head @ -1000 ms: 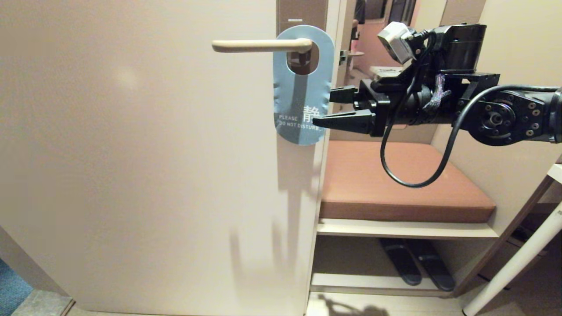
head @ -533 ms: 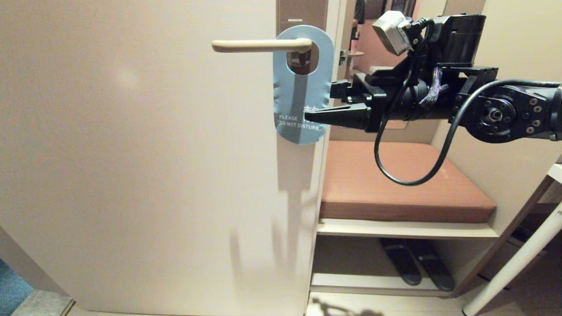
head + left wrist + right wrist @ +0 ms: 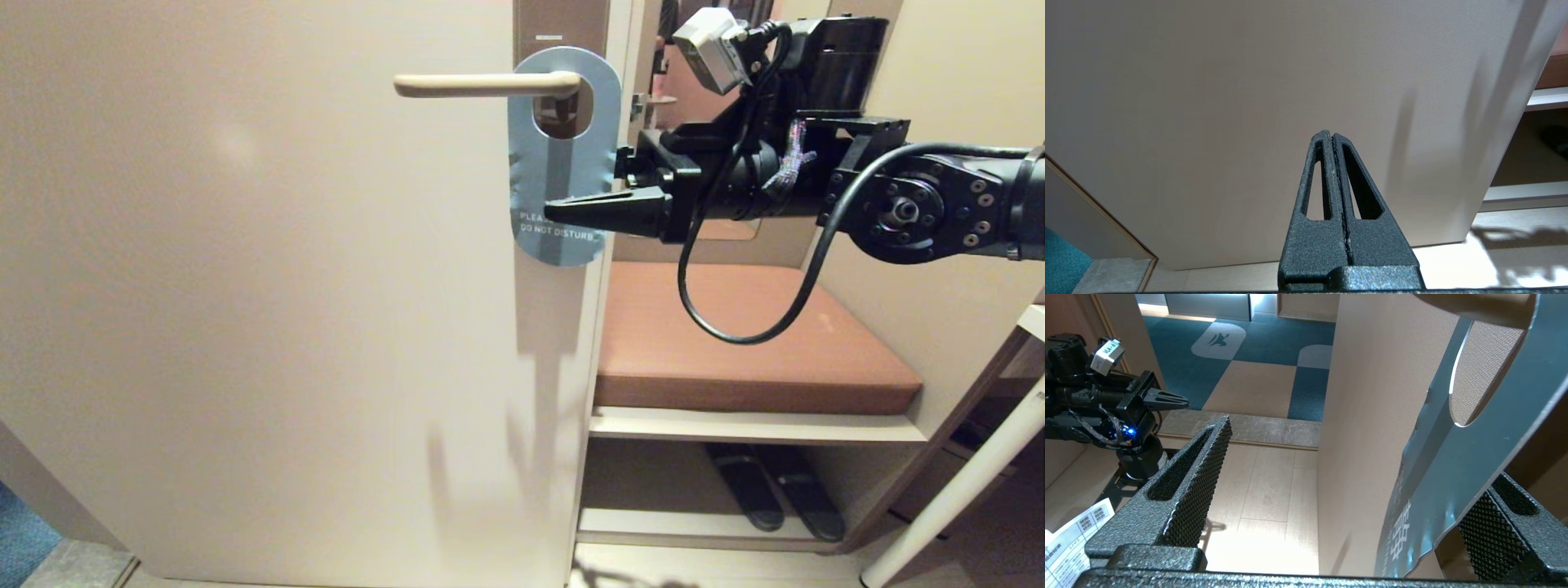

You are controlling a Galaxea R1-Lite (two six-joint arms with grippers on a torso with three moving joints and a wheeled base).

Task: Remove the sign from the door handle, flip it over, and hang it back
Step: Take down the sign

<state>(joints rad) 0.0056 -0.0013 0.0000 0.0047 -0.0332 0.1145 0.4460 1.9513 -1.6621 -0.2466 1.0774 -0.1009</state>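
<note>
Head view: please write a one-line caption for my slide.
Open right gripper straddles the blue sign hanging on the door handle.

The right arm is extended level from the right side of the head view, with its wrist camera carried on top and a black cable looped beneath the forearm. The right gripper (image 3: 600, 192) is pointed sideways, and its jaws are spread wide. In the right wrist view one textured finger (image 3: 1188, 486) is seen standing free on one side, while the other finger (image 3: 1498, 516) is set behind the sign (image 3: 563, 159), so that the card's lower edge lies between the two fingers, nearer the second. No clamping is seen. The left gripper (image 3: 1333, 141) is held low, its two fingers pressed flat together with nothing between them.
</note>
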